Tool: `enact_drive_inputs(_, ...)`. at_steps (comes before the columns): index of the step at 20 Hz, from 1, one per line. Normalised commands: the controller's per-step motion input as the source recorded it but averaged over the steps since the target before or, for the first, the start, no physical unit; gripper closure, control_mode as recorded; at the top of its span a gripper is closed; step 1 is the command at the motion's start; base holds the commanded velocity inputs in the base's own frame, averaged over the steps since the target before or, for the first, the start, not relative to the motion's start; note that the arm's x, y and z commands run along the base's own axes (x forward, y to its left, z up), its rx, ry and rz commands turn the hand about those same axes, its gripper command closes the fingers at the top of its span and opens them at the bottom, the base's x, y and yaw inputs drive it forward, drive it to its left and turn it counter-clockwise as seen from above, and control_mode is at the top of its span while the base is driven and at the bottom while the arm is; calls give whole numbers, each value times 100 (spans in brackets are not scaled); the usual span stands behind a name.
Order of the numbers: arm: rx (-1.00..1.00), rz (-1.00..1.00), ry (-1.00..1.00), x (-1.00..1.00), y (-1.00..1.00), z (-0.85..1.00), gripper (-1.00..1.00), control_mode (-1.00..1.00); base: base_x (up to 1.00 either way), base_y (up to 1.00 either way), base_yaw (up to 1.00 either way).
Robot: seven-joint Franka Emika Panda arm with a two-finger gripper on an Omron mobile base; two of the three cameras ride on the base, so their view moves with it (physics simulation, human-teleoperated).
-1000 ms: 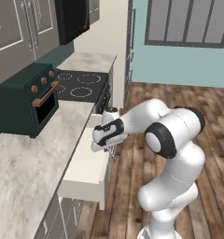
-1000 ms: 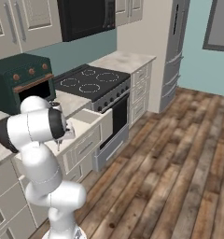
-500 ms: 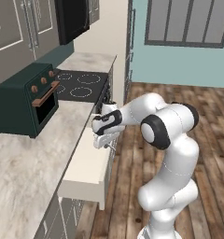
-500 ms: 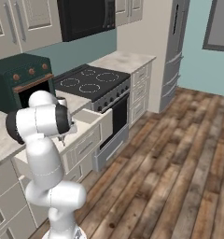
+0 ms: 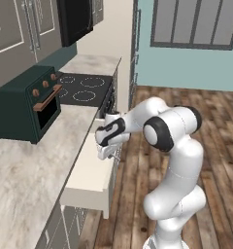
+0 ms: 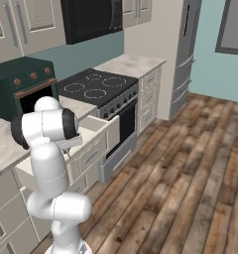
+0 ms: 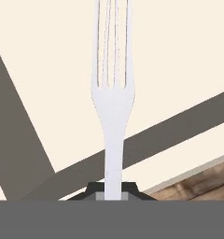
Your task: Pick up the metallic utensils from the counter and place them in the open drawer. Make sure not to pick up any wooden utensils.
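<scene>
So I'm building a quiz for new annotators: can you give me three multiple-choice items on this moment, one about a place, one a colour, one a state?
1. Where is the gripper?
A. over the open drawer
B. over the stove
C. down at the floor

2. What colour is the fork in its grip?
A. orange-brown
B. pale silvery
C. black

3. How does the drawer stand?
A. pushed shut
B. lifted out onto the floor
C. pulled out

Answers:
1. A, the left base view shows the hand above the drawer's cream floor.
2. B, the hand view shows a pale silvery fork, tines pointing away.
3. C, its cream inside lies open beside the counter.
</scene>
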Motion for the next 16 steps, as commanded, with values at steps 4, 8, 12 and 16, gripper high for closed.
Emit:
enact_drive_inputs(4,0,8,0,1,0,-3,100,-100,0,0,0)
enact_drive_inputs(8,0,9,0,19,0,-2,100,-100,0,0,0)
enact_drive_inputs(12,-1,9,0,31,0,-23,100,-100,0,0,0)
enact_drive_inputs(16,0,9,0,18,0,-12,100,-100,0,0,0)
